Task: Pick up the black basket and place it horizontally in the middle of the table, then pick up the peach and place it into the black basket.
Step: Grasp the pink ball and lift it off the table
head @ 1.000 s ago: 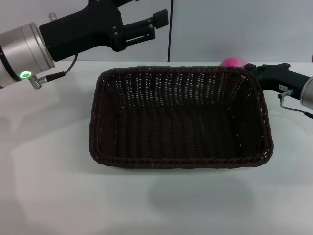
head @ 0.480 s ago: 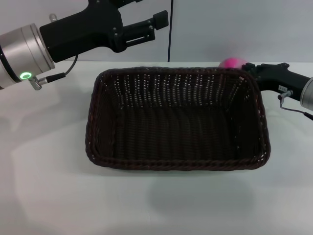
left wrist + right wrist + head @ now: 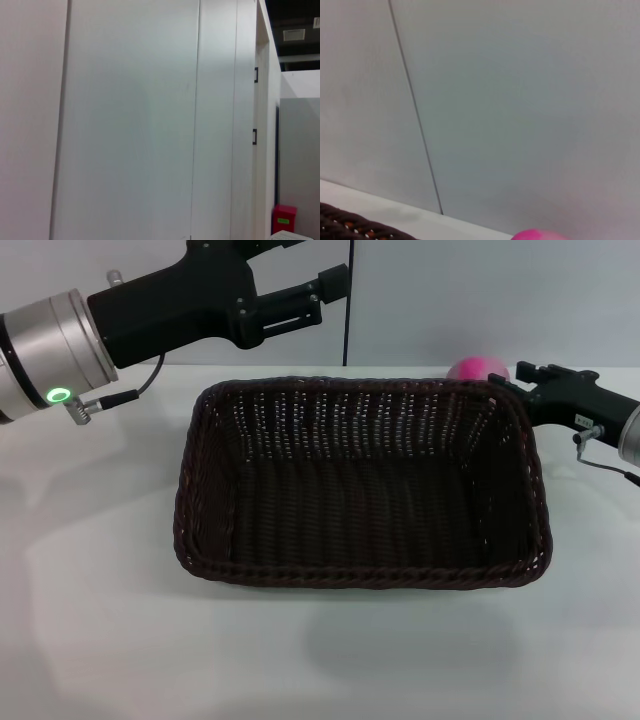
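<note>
The black basket [image 3: 360, 577] lies lengthwise across the middle of the white table [image 3: 90, 640], open side up and empty. The peach [image 3: 478, 368] sits on the table just behind the basket's far right corner, partly hidden by the rim. My right gripper [image 3: 505, 386] is at that far right corner, level with the rim and next to the peach. In the right wrist view only the top of the peach [image 3: 540, 234] and a bit of basket rim [image 3: 350, 226] show. My left gripper [image 3: 315, 265] is open and empty, raised above the table's far left.
A pale wall with a dark vertical seam [image 3: 349, 310] stands behind the table. The left wrist view shows only wall panels and a small red object [image 3: 284, 220] far off. Bare tabletop lies in front of and to the left of the basket.
The basket has slid a little to the left. The left arm has stayed at the same height. The right gripper stays at the far right corner.
</note>
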Action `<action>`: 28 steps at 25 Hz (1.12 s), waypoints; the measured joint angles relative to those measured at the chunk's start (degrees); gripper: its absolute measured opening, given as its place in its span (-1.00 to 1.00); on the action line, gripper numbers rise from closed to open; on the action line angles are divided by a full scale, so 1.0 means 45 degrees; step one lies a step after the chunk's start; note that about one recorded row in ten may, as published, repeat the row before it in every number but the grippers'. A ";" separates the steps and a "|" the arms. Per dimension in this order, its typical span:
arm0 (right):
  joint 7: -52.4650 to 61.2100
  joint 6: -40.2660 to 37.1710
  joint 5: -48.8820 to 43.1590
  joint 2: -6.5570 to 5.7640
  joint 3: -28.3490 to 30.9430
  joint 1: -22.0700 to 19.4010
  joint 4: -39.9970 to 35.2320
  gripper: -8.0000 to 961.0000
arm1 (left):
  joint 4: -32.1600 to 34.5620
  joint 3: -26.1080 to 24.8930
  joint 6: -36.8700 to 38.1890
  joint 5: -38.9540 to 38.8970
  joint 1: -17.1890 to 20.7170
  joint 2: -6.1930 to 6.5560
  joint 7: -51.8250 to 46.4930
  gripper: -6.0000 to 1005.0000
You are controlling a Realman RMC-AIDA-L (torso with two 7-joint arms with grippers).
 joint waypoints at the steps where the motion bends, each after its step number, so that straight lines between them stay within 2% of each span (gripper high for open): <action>1: 0.0000 0.0010 0.0000 0.0000 -0.0004 0.0001 0.0004 -0.33 | -0.0009 0.0001 0.0000 0.0000 -0.0002 0.0000 0.0001 0.60; 8: -0.0004 0.0507 -0.0043 0.0000 -0.0142 0.0210 0.0080 0.29 | -0.0143 0.0010 0.0062 0.0000 -0.0046 0.0000 0.0008 0.60; 16: -0.0008 0.0820 -0.0058 -0.0001 -0.0225 0.0420 0.0180 0.42 | -0.0157 0.0011 0.0063 0.0000 -0.0072 -0.0020 0.0015 0.60; 28: -0.0316 0.1326 -0.0035 0.0000 -0.0512 0.0699 0.0619 0.41 | -0.0222 0.0008 0.0082 0.0000 -0.0144 -0.0040 0.0016 0.60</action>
